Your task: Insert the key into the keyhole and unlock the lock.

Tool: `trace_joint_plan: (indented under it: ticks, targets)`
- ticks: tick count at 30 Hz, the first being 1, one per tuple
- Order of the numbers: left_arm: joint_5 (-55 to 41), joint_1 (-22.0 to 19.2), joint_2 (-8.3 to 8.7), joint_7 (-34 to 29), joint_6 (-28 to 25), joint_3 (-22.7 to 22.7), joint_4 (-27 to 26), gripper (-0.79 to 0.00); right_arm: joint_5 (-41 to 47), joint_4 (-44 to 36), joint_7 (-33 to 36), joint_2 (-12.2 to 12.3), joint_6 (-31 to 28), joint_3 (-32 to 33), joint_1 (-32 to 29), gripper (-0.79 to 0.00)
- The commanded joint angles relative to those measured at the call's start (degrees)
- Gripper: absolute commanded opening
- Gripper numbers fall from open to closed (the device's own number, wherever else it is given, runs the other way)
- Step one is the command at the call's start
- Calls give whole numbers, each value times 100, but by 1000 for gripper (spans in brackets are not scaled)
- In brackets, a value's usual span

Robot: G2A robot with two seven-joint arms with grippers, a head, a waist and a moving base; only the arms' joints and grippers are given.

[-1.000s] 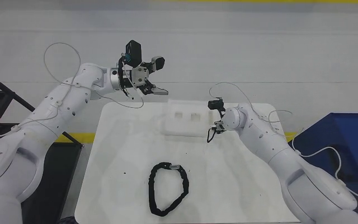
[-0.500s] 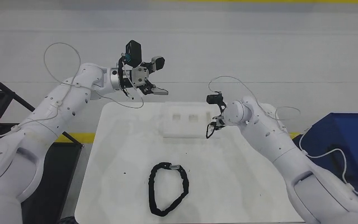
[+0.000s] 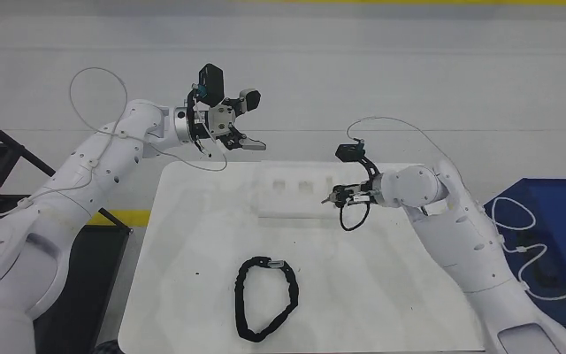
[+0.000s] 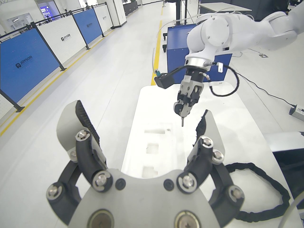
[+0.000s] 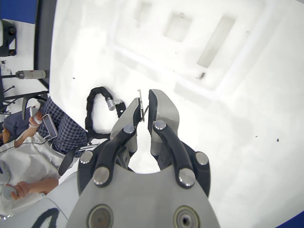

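The key (image 5: 141, 106) is being pinched between the nearly closed pads of the right gripper (image 5: 144, 96), blade jutting ahead, probably so it can be aimed into the chain lock (image 3: 265, 297). It is hanging by the edge of the foam block (image 3: 292, 202), well apart from that lock, which is lying on the table (image 3: 190, 265). The left gripper (image 3: 252, 122) is hovering wide open, holding nothing.

Right arm swings its elbow out toward the bench's right side, and the forearm now lies almost level. Right gripper (image 3: 328, 200), the key (image 4: 182, 121) pinched in its jaws, turns from pointing down beside the white foam block (image 3: 281, 205) to pointing sideways over the block's right end.
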Motion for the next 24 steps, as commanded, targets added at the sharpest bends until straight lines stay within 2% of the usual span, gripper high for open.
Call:
trace_joint_plan:
  ticks: [1,5,15,18,24]
  targets:
    - [0,0,0,0,0,0,0,0,123,-330,44,77,-113,300,-232,-785]
    - [0,0,0,0,0,0,0,0,543,-836,-38,194,-396,860,-656,-785]
    - [0,0,0,0,0,0,0,0,970,-1883,-879,447,-578,2444,-2045,-785]
    - [0,0,0,0,0,0,0,0,1214,-1919,-964,482,-702,2698,-2291,-785]
    - [0,0,0,0,0,0,0,0,1262,-1900,-966,489,-742,2738,-2321,-785]
